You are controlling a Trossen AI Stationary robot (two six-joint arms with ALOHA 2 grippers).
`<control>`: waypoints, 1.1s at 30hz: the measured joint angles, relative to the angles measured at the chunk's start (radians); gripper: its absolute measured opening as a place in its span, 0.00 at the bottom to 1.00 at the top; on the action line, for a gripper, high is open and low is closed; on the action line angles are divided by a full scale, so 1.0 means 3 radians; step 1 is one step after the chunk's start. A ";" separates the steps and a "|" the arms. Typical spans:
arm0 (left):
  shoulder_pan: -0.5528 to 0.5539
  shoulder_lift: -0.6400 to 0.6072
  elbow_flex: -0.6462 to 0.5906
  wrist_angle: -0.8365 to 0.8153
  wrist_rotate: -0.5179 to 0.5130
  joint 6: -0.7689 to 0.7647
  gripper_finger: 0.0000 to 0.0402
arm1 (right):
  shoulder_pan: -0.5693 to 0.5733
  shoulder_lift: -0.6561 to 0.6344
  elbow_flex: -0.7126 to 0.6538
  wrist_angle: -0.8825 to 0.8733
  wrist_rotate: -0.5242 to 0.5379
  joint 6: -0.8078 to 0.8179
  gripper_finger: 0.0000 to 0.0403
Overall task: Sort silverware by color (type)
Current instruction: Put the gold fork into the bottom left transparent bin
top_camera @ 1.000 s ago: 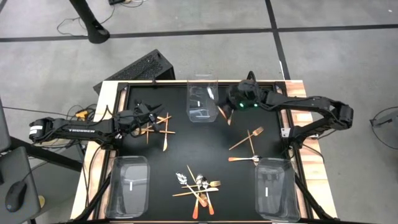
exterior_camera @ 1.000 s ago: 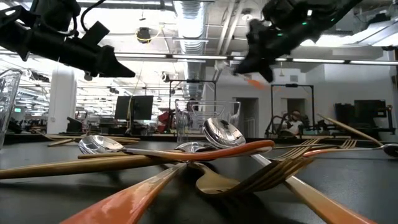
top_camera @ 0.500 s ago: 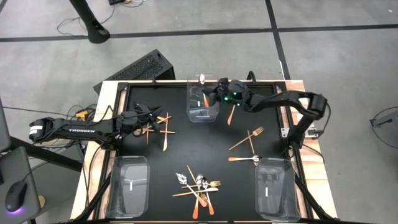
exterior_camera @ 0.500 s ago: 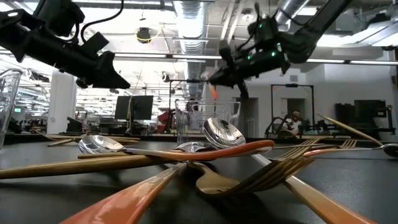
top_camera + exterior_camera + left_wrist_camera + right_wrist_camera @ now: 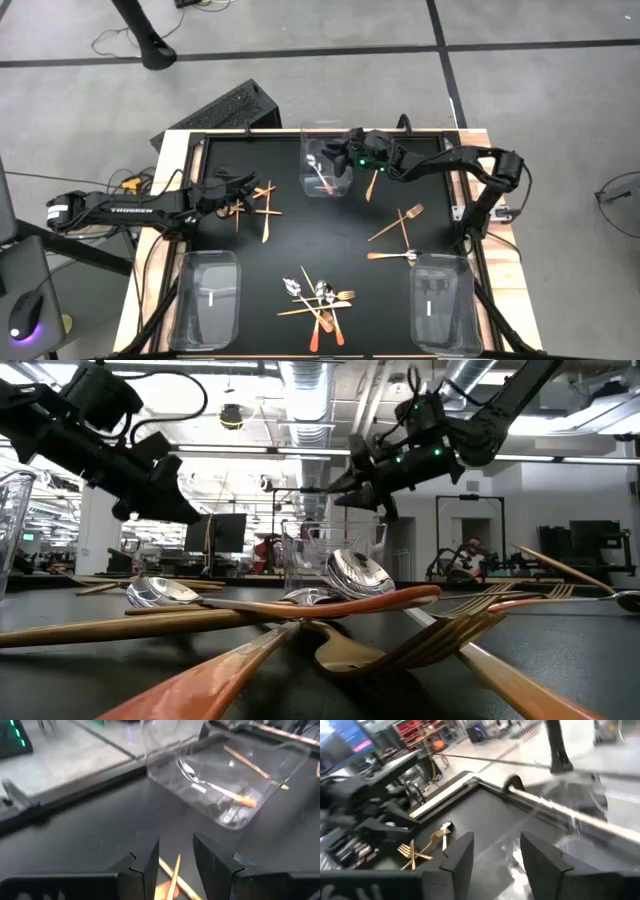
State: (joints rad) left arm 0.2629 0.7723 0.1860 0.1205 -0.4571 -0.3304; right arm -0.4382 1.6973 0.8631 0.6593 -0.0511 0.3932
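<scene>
right gripper (image 5: pixel 337 160) jaws parted, empty, over clear bin (image 5: pixel 325 184); left gripper (image 5: pixel 243 185) jaws parted above slim copper utensils (image 5: pixel 262 205)

Even, bright light is cast from ceiling fixtures (image 5: pixel 310 385), seen glaring white in the low view. Soft shadows are thrown on the black bench (image 5: pixel 300 240). The nearest silverware (image 5: pixel 330 625) in the low view is rendered sharply. Both wrist views are smeared by motion blur, and glare is caught on the clear bin (image 5: pixel 225 785).
</scene>
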 joint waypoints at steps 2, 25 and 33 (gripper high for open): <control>0.0063 0.0000 0.0000 -0.0088 0.0151 0.0003 0.31 | 0.0053 -0.0088 0.0000 -0.0083 -0.0034 -0.0227 0.49; 0.0719 0.1009 0.0996 -0.1355 0.1012 0.0949 0.33 | 0.0463 -0.0588 -0.0003 -0.1243 -0.0087 -0.1338 0.40; 0.0735 0.1250 0.0996 -0.1274 0.1159 0.0807 0.33 | 0.0624 -0.0666 0.0000 -0.1633 -0.0086 -0.1500 0.37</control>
State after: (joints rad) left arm 0.4834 1.1473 0.4847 -0.2618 -0.1095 -0.0881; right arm -0.2511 1.4974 0.8631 0.1693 -0.0768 -0.0567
